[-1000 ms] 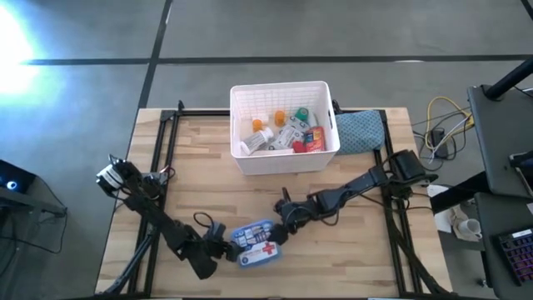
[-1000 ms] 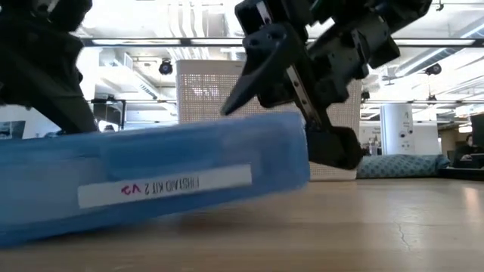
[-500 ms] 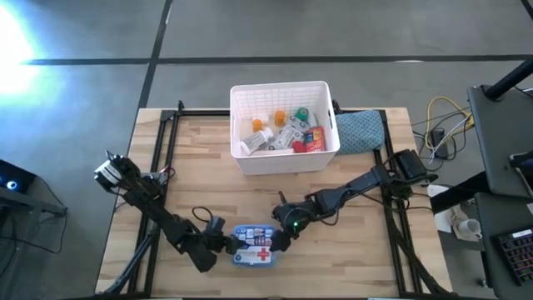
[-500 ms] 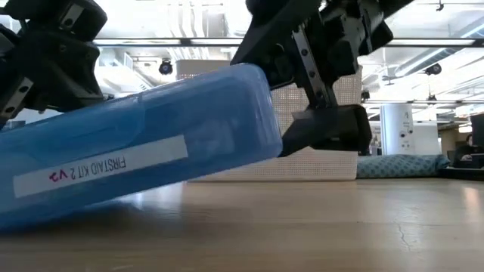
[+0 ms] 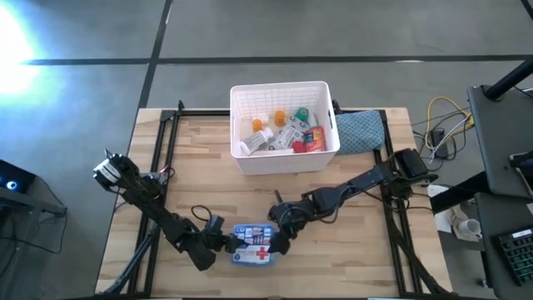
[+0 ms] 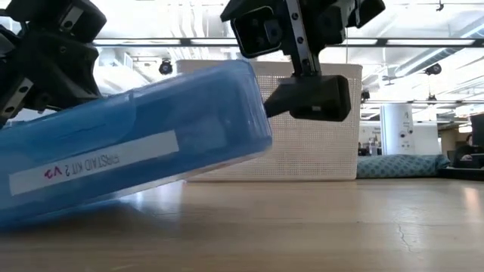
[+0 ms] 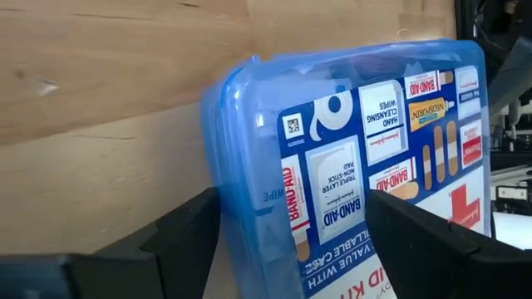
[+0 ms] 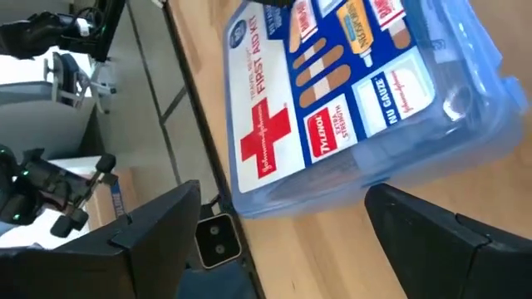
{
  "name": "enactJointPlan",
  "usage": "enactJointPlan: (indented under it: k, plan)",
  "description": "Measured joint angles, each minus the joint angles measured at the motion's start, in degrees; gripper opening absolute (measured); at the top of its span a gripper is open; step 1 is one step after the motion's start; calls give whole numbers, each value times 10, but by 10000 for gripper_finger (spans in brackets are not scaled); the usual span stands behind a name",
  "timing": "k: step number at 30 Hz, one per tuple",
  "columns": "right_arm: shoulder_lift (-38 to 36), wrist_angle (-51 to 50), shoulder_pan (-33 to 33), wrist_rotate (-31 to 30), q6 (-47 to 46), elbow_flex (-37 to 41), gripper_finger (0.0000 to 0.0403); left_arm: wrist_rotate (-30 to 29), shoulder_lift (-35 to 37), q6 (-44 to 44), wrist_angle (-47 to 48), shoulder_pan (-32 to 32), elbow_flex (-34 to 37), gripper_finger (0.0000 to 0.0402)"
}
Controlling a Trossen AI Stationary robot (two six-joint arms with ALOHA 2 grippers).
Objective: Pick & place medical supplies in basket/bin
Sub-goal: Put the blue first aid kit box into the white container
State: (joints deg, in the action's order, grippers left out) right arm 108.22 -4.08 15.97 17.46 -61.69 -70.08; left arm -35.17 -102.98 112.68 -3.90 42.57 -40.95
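At table height the first-aid kit (image 6: 128,162) tilts up, gripped by the left claw (image 5: 223,244); the right claw (image 5: 281,241) gapes beside it.

A blue translucent plastic first-aid case (image 5: 252,247) with a red cross label sits tilted at the table's six o'clock edge. The white slotted plastic basket (image 5: 283,162), at twelve o'clock, holds assorted small supplies (image 5: 283,133).

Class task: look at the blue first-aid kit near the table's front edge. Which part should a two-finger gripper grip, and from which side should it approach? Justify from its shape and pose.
Probably across a short end. The first-aid kit is a flat, rounded case, tilted with one end off the table. Its face is too broad for the fingers, its thickness is not. The left gripper straddles one end, and the right gripper is at the other.
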Motion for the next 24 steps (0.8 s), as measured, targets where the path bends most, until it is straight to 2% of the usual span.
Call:
enactJointPlan:
  k: [4, 9, 12, 15, 20, 24]
  plan:
    - [0, -39, -3, -26, 14, 0, 329, 6, -1, -1, 0, 0, 1, 271]
    - [-4, -147, -6, -77, 48, -3, 329, 11, -2, -4, 0, -1, 1, 270]
    - [-3, -167, -9, -76, 50, 7, 329, 12, -2, -4, 0, -1, 1, 270]
    - [-3, -120, -22, -71, 19, 37, 329, 11, -2, -3, 3, -1, 1, 270]
    - [-2, 43, -41, -45, -77, 120, 329, 13, -2, -2, 2, 0, 1, 270]
    - [-5, 107, -44, -46, -129, 171, 329, 21, -2, -2, 3, 0, -1, 271]
